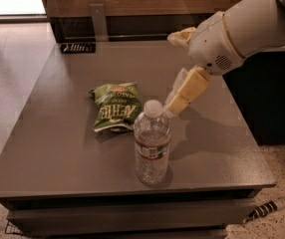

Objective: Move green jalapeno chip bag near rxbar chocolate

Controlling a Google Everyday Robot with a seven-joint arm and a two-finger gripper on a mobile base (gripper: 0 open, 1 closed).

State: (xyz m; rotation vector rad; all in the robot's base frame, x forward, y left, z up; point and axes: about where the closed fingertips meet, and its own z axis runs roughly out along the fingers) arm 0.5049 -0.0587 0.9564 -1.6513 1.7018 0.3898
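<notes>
Cream gripper (173, 105) hangs just beside clear plastic water bottle (152, 144) — I cannot tell its width; reaching crinkly green chip bag (113, 106) may topple the bottle.

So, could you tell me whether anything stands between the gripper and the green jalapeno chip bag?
Possibly: the water bottle stands by the gripper, and its cap appears between that gripper and the green jalapeno chip bag.
</notes>
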